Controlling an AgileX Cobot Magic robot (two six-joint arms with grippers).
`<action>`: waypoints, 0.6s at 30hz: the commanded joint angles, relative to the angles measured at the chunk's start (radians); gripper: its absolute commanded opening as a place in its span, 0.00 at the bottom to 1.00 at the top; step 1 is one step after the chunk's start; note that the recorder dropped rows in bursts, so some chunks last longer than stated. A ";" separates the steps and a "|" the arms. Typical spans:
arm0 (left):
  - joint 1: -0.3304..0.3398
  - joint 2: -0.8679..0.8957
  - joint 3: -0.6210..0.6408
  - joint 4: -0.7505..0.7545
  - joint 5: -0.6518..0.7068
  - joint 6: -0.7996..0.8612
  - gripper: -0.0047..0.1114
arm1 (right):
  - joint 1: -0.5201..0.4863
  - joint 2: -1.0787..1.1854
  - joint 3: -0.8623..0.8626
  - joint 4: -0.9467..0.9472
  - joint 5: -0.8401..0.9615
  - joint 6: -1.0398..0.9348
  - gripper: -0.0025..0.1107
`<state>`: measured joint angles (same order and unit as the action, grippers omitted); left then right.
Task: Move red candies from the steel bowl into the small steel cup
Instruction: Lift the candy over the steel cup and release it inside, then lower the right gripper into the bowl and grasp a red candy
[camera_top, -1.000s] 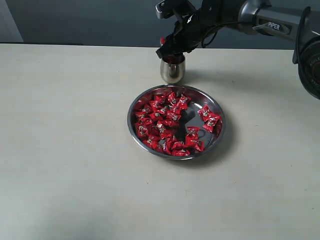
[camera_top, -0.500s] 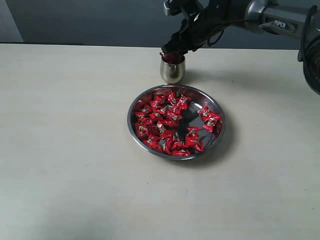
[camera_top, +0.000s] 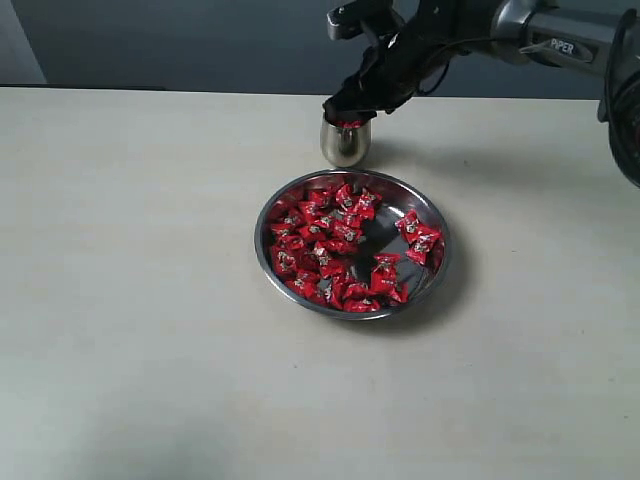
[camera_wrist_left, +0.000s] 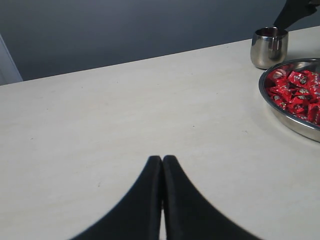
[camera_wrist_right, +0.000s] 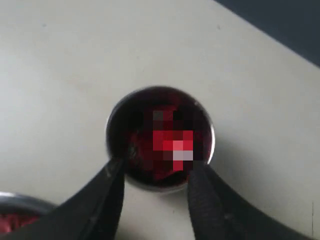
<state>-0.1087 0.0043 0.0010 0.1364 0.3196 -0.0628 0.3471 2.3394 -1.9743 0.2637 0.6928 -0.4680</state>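
Nearest the exterior camera, in the middle of the frame, sits the steel bowl (camera_top: 263, 262), with the red candies (camera_top: 320, 250) heaped mostly in its left half and a smaller cluster at its right. Just beyond its far rim, upper centre of the frame, stands the small steel cup (camera_top: 345, 143), apart from the bowl and with red showing at its mouth. The right gripper (camera_top: 350, 108) hangs directly over that mouth, reaching in from the upper right; the right wrist view shows its fingers spread to either side of the rim with nothing between them, so this looks like the end of a drop-off. The next move would call for lifting clear without knocking the cup, swinging back over the bowl and pinching a single candy out of the heap. The left gripper (camera_wrist_left: 162, 165) is pressed together and empty, well above bare tabletop, with cup and bowl at the upper right of its view. The table (camera_top: 140, 300) is pale, matt and bare apart from these things, ending at a dark grey-blue wall (camera_top: 180, 40).
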 joint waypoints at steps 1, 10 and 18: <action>-0.003 -0.004 -0.001 -0.001 -0.009 -0.005 0.04 | -0.008 -0.060 -0.005 0.006 0.196 0.002 0.38; -0.003 -0.004 -0.001 -0.001 -0.009 -0.005 0.04 | -0.008 -0.043 -0.003 0.030 0.431 -0.003 0.38; -0.003 -0.004 -0.001 -0.001 -0.009 -0.005 0.04 | -0.008 0.027 -0.003 0.128 0.427 -0.003 0.38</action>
<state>-0.1087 0.0043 0.0010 0.1364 0.3196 -0.0628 0.3448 2.3484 -1.9757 0.3781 1.1196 -0.4680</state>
